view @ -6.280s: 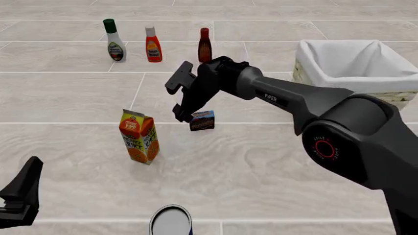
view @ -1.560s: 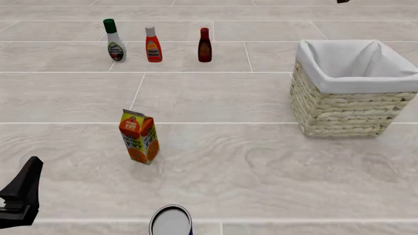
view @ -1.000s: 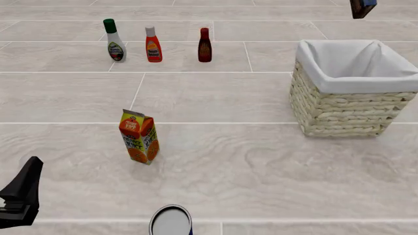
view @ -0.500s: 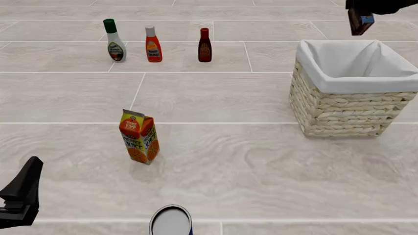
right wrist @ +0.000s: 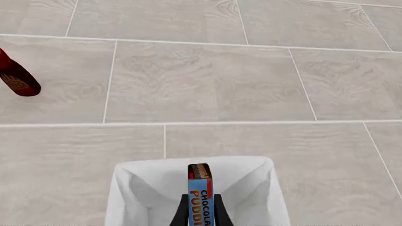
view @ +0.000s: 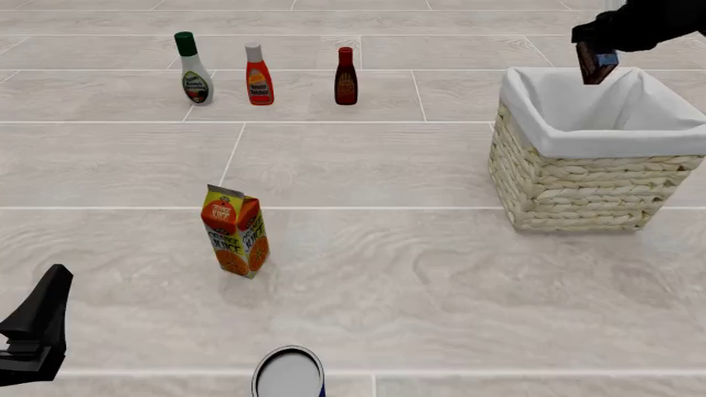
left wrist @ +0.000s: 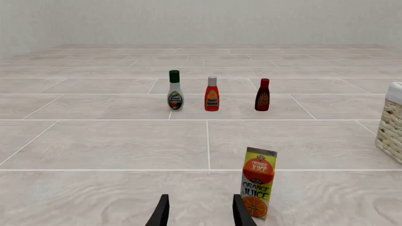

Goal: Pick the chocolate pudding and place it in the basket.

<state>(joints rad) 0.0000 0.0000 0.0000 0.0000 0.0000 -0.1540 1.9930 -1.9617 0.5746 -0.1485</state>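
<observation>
The chocolate pudding is a small dark carton held in my right gripper, which is shut on it at the top right of the front view. It hangs just above the far part of the cream wicker basket with white lining. In the right wrist view the pudding sits between the fingers, over the basket's white lining. My left gripper is open and empty, low at the near left; its arm shows in the front view.
An orange juice carton stands left of centre. Three bottles stand in a far row: a white dressing bottle, an orange-red sauce bottle and a dark red-brown sauce bottle. A round white-topped object sits at the near edge.
My right gripper has come down from the top edge with the pudding, now lower and just above the basket's far side. The left arm has not moved.
</observation>
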